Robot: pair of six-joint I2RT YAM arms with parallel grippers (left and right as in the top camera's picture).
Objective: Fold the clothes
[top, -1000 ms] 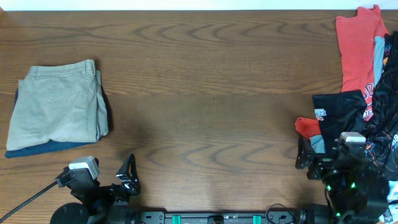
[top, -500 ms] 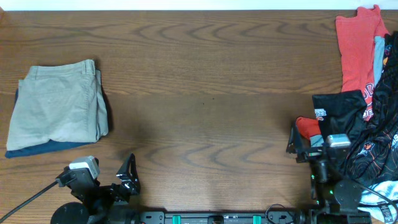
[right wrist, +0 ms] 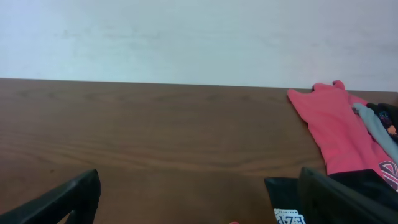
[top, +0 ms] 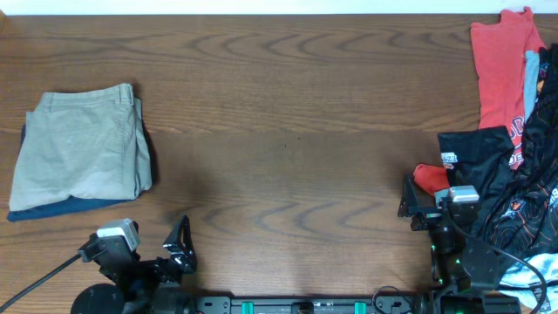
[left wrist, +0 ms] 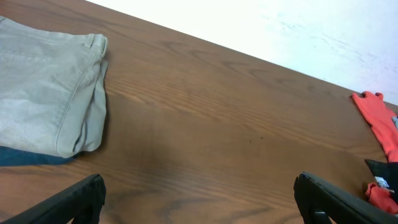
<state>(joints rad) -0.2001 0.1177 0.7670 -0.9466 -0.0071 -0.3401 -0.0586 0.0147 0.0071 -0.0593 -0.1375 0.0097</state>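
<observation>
The khaki shorts (top: 80,144) lie folded at the table's left side, on top of a dark navy garment (top: 52,208); they also show in the left wrist view (left wrist: 43,87). My left gripper (top: 174,244) is open and empty at the front left, well apart from the shorts; its fingers frame bare wood in the left wrist view (left wrist: 199,202). My right gripper (top: 417,202) is open and empty at the front right, at the edge of the clothes pile; in the right wrist view (right wrist: 199,199) its fingers frame bare wood.
A pile of red and black printed garments (top: 501,166) fills the right edge, with a red shirt (top: 501,61) at the back right, also in the right wrist view (right wrist: 333,124). A white wall runs behind the table.
My right arm has drawn back from the clothes pile and shifted slightly left, its gripper now pointing over the table. The left arm and the khaki shorts have not moved.
</observation>
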